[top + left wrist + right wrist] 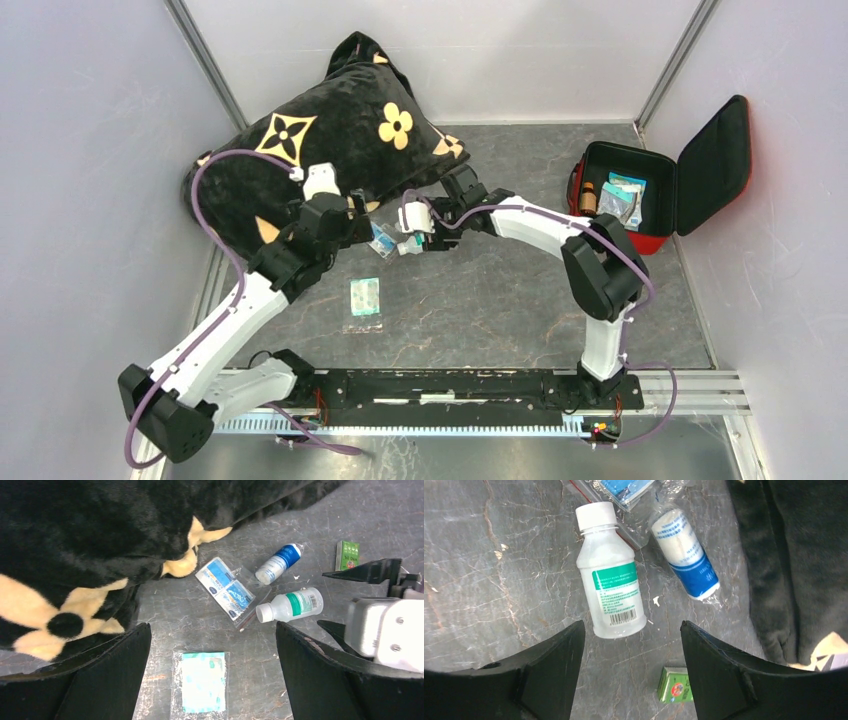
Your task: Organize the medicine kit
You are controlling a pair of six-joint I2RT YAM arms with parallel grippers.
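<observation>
The right fingers (544,675) are spread wide and hold nothing. They hang over a white plastic bottle (611,575) with a green label, which lies on its side on the table (484,570) just ahead of them. Beside the bottle lie a white and blue bandage roll (686,555), a small green box (675,685) and a clear zip bag of blue packets (225,587). The left fingers (100,680) are also spread and empty, above a flat sachet (202,682) in a clear wrapper, close to the black pillow (320,150) with gold flowers. The medicine kit (652,242) stands well apart from all this, at the far right of the table. It is open, its lid raised toward the wall, and some items are already inside. I judge that its hard shell is stiff and rather light, so it could slide if an item is pushed in hard; items should be lowered from above. The bottle looks smooth and round, so it may roll. The best hold is across its body at the label, not at the cap.
</observation>
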